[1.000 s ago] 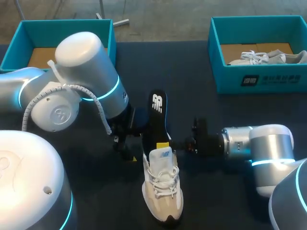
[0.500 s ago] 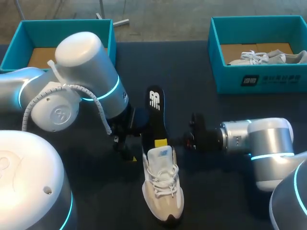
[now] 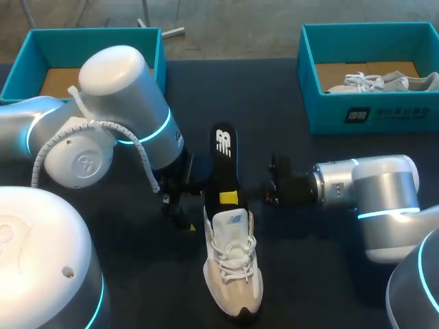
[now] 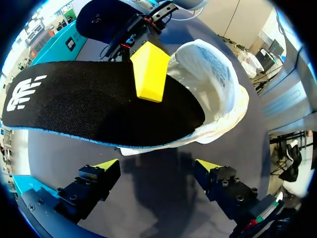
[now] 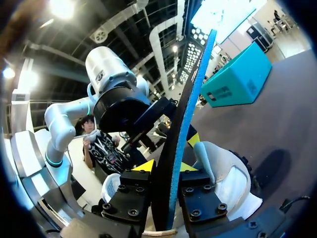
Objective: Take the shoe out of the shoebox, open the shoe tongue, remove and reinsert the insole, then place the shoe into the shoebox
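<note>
A white and beige sneaker (image 3: 233, 274) lies on the dark table, toe toward the near edge. A black insole (image 3: 222, 159) sticks out of its heel opening toward the far side. My right gripper (image 3: 230, 198) is shut on the insole, one yellow tip on top. In the right wrist view the insole (image 5: 184, 124) stands edge-on between the right gripper (image 5: 166, 181) fingers, with the sneaker (image 5: 228, 181) under it. My left gripper (image 4: 157, 166) is open, just beside the insole (image 4: 94, 106) and the sneaker (image 4: 215, 82), holding nothing. In the head view the left gripper (image 3: 180, 208) is left of the shoe's heel.
A teal shoebox (image 3: 154, 51) with a cardboard floor stands at the far left. A second teal shoebox (image 3: 370, 113) at the far right holds another pale shoe (image 3: 384, 82). My left arm's big joints (image 3: 116, 116) crowd the table's left side.
My right gripper has shifted a little toward the far side, drawing the insole slightly further out of the sneaker. The left arm and the sneaker stay put.
</note>
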Tool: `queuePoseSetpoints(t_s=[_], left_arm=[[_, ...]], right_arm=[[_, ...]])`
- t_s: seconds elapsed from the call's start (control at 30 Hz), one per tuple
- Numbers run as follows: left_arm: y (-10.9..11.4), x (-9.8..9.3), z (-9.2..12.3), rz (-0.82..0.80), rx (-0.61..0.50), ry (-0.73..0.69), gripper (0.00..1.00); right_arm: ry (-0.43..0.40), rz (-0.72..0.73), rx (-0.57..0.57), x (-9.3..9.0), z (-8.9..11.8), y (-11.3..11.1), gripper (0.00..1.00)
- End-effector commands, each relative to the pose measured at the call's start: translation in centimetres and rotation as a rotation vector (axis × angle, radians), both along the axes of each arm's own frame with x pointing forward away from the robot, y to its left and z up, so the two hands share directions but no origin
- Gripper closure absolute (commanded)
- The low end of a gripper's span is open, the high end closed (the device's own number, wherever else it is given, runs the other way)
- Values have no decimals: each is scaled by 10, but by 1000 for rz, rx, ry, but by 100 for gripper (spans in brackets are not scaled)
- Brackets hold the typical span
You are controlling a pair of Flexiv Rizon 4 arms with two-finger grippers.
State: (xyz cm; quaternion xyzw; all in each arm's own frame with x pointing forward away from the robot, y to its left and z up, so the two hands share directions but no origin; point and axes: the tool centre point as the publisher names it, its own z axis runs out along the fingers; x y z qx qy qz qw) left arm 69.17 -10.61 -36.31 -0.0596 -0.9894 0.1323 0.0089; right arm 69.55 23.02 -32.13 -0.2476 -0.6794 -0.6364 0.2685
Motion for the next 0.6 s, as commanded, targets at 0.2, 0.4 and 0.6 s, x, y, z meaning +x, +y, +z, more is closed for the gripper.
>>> queuePoseSetpoints(t_s=[0.2,0.4,0.6], left_arm=[[0,0,-1,1,2,-2,0],[0,0,-1,1,2,-2,0],[0,0,-1,1,2,-2,0]], right_arm=[[7,14,-46,9,10,2,80],[26,23,-67,15,9,2,100],[41,17,-52,16,3,1,100]])
